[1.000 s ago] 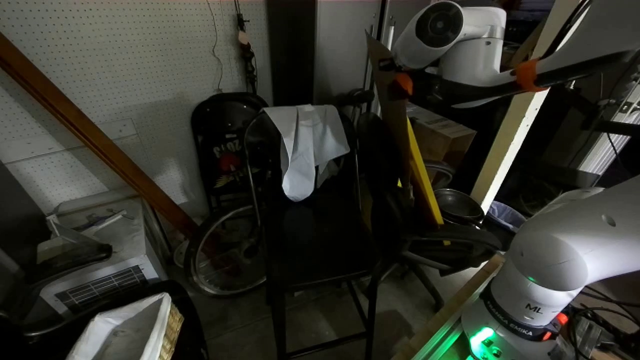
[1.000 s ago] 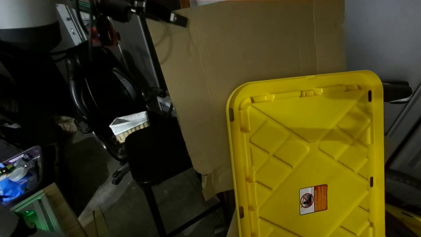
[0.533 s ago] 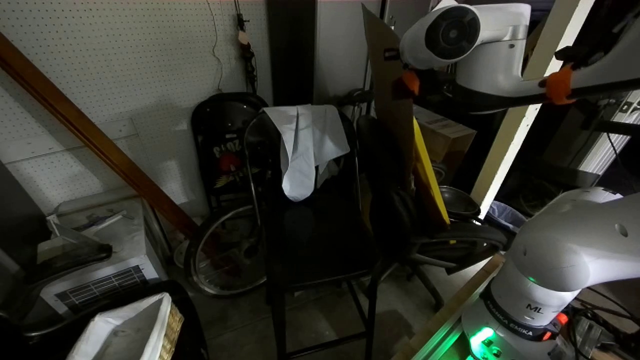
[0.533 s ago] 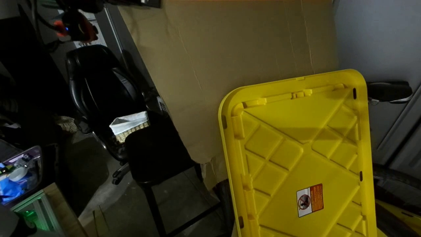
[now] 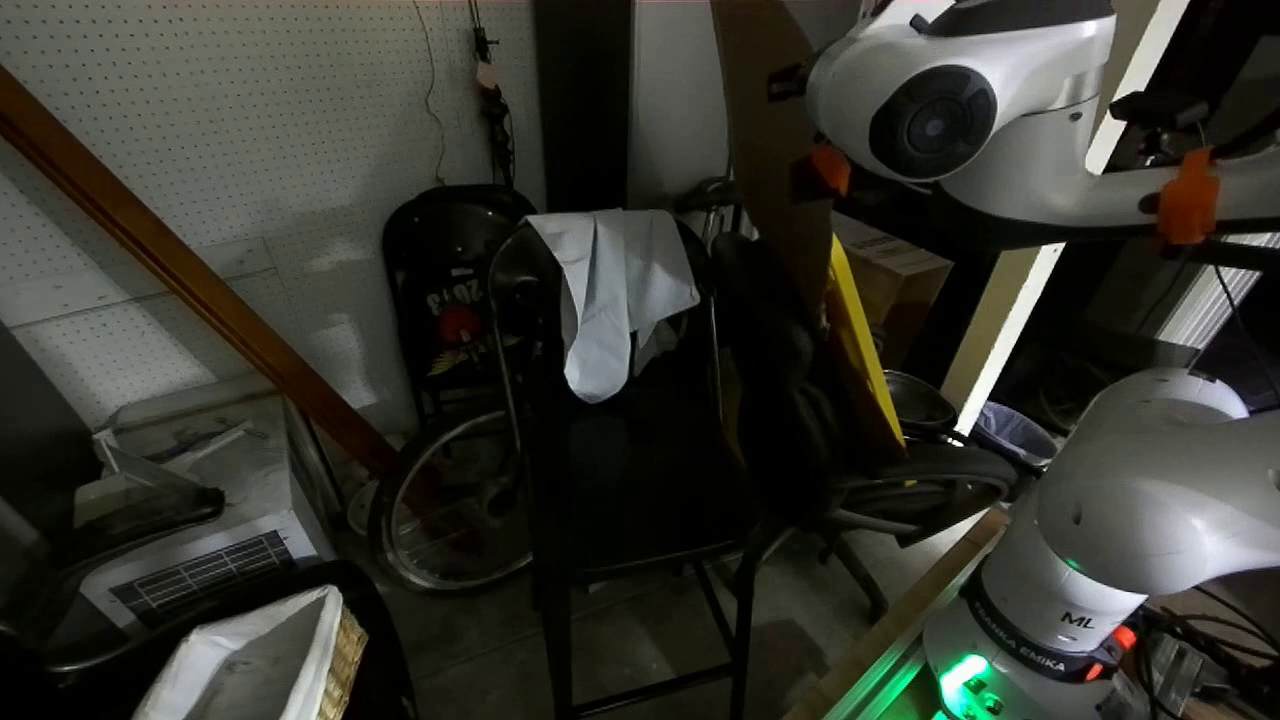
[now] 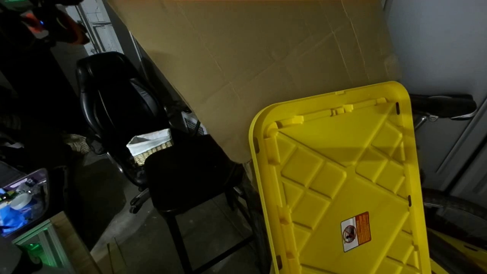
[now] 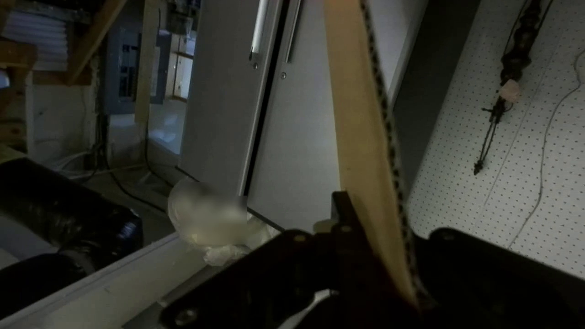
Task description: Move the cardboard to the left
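Gripper [image 7: 377, 226] pinches cardboard [image 6: 257, 57] at one edge, jaws nearly together, probably firm though dim; handy, I judge, for towing left

"How was it viewed?"

"In an exterior view, the pegboard [image 5: 260, 130] was faced from above; in an exterior view, the yellow lid [image 6: 335, 179] was faced close up."

"What was shared?"

"The black chair [image 5: 640, 480] and cardboard [image 6: 258, 57] were caught in both exterior views. From behind the jaws, the cardboard was met edge-on in the wrist view."
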You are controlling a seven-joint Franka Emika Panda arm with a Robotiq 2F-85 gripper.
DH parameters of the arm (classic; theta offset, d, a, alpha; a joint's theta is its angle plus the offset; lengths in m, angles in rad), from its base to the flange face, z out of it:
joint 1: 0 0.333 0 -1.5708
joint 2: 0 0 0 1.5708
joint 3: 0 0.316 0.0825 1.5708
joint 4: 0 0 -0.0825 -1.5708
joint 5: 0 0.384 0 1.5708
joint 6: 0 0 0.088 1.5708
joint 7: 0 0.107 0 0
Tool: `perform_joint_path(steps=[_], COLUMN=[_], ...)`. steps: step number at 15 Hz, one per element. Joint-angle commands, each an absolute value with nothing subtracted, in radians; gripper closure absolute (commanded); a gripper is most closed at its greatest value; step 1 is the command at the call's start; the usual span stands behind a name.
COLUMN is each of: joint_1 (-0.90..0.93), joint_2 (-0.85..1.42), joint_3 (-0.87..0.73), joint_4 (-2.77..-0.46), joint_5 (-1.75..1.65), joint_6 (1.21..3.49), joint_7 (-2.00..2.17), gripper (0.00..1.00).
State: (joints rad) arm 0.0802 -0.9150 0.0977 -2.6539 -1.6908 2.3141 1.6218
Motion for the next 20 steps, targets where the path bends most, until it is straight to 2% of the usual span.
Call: perform_joint_path(steps=[1,8,11,20], joint_1=[0.163,0.345,0.409,0.382], joint_2=[-0.983,-1.009,-0.96,-0.928], joint_3=[0.139,0.182,0.179,0.237], joint_4=[-2.709,-2.785,-2.75,-2.752], joint_5=[-1.822,-1.954,-2.002,-2.052], joint_6=[2.228,2.146,2.161,2.42], joint_7=[1.74,1.728,1.701,1.58], gripper=[0.99,0.99,0.99,0.99])
